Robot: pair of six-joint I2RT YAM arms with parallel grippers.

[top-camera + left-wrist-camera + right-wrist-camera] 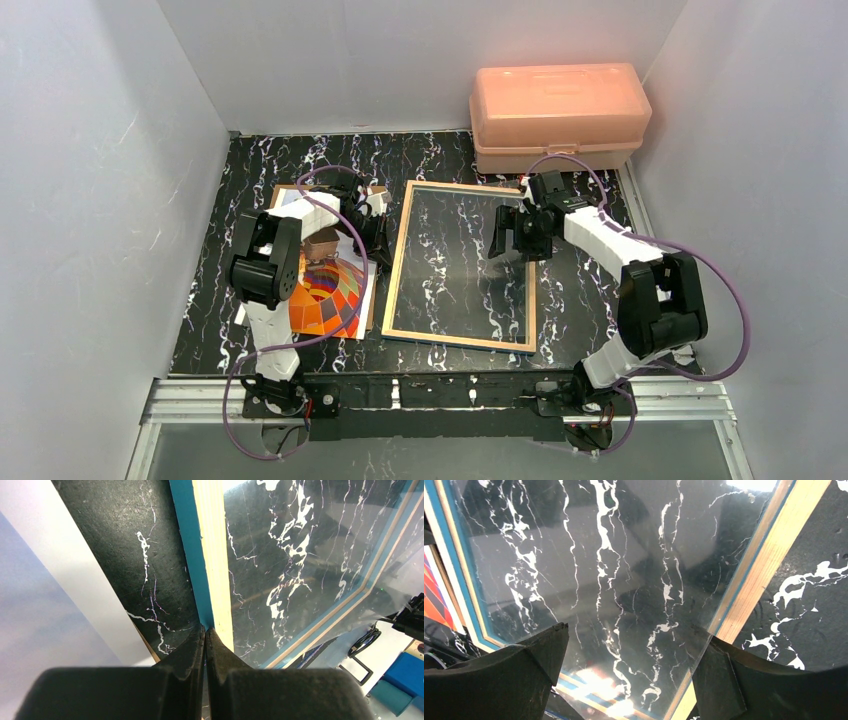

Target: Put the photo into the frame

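Your left gripper (205, 630) is clenched shut at the left edge of the frame (399, 258); your right gripper (632, 636) gapes wide over its glass. The photo (330, 300) lies just left of the frame.

Quick tally, folks: one frame (400, 270), one photo (325, 300), one brown board (322, 244), one pink box (558, 110), all on one table (210, 310). Two arms out there, left arm (270, 265) and right arm (655, 295), and two grippers to match, left gripper (205, 630) and right gripper (631, 640)
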